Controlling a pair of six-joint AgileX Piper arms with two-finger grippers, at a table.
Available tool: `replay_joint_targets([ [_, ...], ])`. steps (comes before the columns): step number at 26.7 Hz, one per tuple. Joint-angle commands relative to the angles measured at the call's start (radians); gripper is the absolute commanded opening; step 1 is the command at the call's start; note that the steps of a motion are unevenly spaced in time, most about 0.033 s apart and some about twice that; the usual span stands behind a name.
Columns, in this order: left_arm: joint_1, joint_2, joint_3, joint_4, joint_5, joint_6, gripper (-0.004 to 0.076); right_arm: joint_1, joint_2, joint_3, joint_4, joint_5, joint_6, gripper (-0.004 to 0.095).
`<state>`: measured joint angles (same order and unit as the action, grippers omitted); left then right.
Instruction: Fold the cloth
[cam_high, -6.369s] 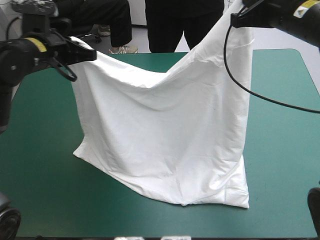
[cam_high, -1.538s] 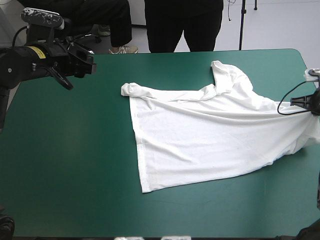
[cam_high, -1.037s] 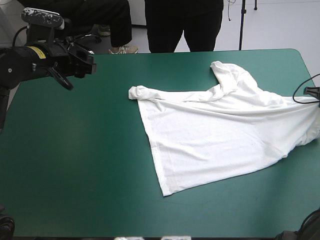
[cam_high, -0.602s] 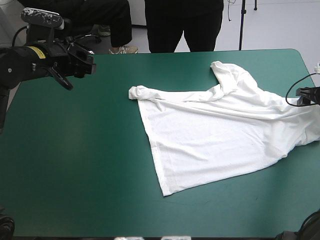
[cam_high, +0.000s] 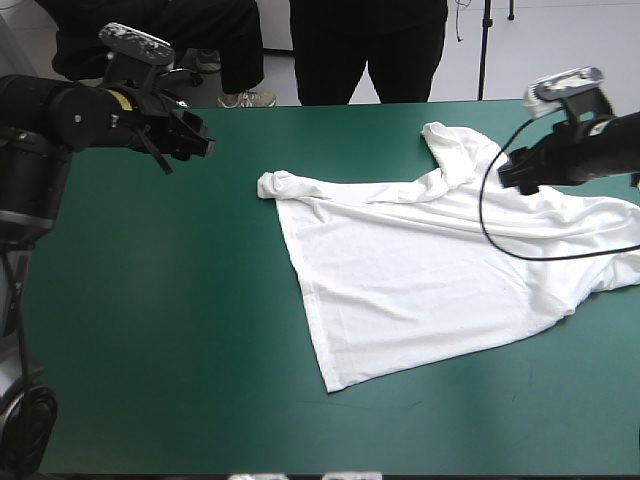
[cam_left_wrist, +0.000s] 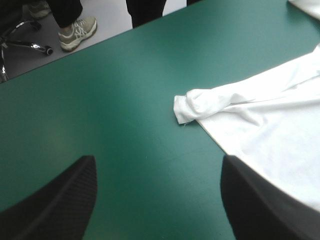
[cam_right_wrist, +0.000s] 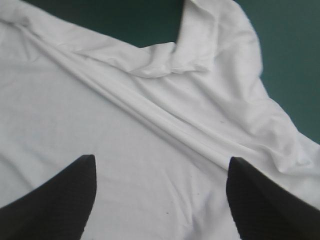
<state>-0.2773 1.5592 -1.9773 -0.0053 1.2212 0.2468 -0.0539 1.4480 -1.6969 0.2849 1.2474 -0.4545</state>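
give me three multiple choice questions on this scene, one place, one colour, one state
1. Where does the T-shirt lie?
A. mostly on the table's right half
B. at the table's left edge
C. hanging off the near edge

2. What colour is the table's cover?
A. brown
B. teal-green
C. white

3. How is the right gripper?
A. shut on the T-shirt
B. open, over the T-shirt
C. open, over bare table

1 A: the high view shows it from mid-table to the right edge.
2 B: the bare cover is teal-green.
3 B: its fingers stand apart above white cloth.
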Motion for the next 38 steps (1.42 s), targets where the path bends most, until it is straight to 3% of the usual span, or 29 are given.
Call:
replay_joint_targets([
  [1,-0.006,0.037,-0.021,-0.027,-0.064,0.051,0.0503,0.157,-0.048,-0.029,-0.095,0.001,0.037,0.0671],
  [3,-0.006,0.121,-0.021,-0.043,-0.075,0.086,0.0503,0.270,-0.048,-0.012,-0.124,0.001,0.060,0.0671],
  [5,-0.006,0.187,-0.021,-0.073,-0.097,0.105,0.0503,0.296,-0.057,0.022,-0.148,0.001,0.065,0.0671],
  [8,-0.006,0.288,-0.031,-0.097,-0.146,0.125,0.0503,0.296,-0.068,0.065,-0.224,0.001,0.068,0.0671],
  [18,-0.006,0.547,-0.123,-0.171,-0.199,0.152,0.0503,0.296,-0.069,0.070,-0.265,-0.023,0.057,0.0671],
  [27,-0.004,0.650,-0.165,-0.152,-0.269,0.144,0.0501,0.296,-0.069,0.070,-0.285,-0.046,0.074,0.0671],
  [34,-0.004,0.707,-0.168,-0.228,-0.270,0.155,0.0406,0.296,-0.067,0.075,-0.285,-0.053,0.057,0.0671],
  [38,-0.004,0.716,-0.168,-0.235,-0.268,0.155,0.0279,0.296,-0.067,0.081,-0.285,-0.051,0.023,0.0671],
])
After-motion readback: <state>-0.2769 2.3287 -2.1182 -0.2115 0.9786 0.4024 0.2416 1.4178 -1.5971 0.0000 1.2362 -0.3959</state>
